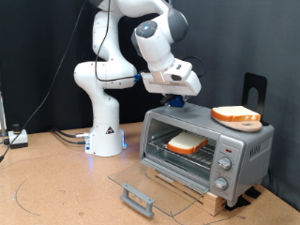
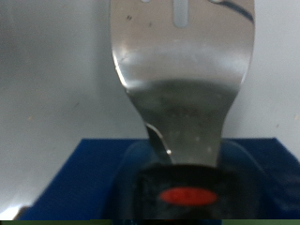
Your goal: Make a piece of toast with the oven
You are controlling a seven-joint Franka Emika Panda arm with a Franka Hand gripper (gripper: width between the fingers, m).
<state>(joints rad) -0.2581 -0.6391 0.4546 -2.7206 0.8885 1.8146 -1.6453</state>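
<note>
Glass door [image 1: 141, 185] of the silver oven [image 1: 207, 150] folded down onto the tabletop [image 1: 56, 192], piece of toast [image 1: 187, 142], pale with light-brown crust, on the rack inside, second slice on wooden cutting board [image 1: 235, 115] atop, gripper [image 1: 172, 97] above the roof, clamped on a metal spatula [image 2: 183, 84].

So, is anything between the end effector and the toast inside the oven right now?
Yes. The end effector sits above the oven, so the oven's top lies between it and the piece of toast on the rack. The front is unobstructed: the glass door hangs open and flat.
</note>
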